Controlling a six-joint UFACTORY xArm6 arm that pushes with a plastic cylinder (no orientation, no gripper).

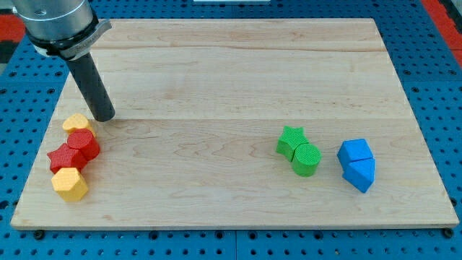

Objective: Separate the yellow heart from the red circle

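Note:
The yellow heart (75, 123) lies near the view's left edge of the wooden board. It touches the red circle (84, 143) just below it. My tip (103, 115) rests on the board just to the right of the yellow heart and slightly above it, very close to it or touching. The rod leans up to the view's top left.
A red star (65, 157) and a yellow hexagon (70, 184) sit below the red circle in a tight cluster. A green star (291, 141) and green circle (307, 159) sit at the right of centre. Two blue blocks (356, 165) lie further right. The board's left edge (40, 155) is close to the cluster.

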